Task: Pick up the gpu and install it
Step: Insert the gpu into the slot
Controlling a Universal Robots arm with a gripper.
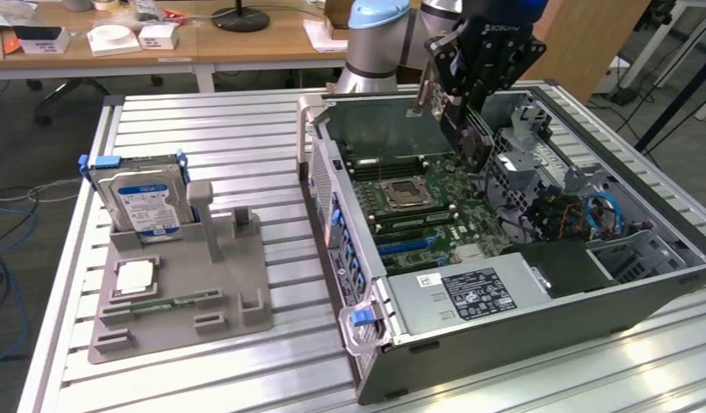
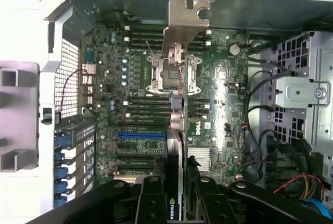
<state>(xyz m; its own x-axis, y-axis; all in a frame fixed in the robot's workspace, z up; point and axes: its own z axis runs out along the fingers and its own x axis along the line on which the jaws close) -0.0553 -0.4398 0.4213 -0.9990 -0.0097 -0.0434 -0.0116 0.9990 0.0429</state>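
Observation:
My gripper [image 1: 468,90] hangs over the open computer case [image 1: 365,344] and is shut on the gpu [image 1: 465,129], a thin dark card held on edge above the motherboard [image 1: 427,211]. In the wrist view the gpu [image 2: 178,114] shows edge-on between my fingers [image 2: 151,203], with its silver bracket [image 2: 184,21] at the far end. The card hovers above the board, over the processor socket [image 2: 171,73] and the rows of slots, clear of the board itself.
On the exterior view's left, a grey fixture [image 1: 232,297] holds an upright hard drive [image 1: 146,202], a square chip [image 1: 135,277] and a narrow green stick [image 1: 169,303]. Drive cages and cables [image 1: 593,211] fill the case's right side. A blue slot [image 2: 140,135] lies beside the card.

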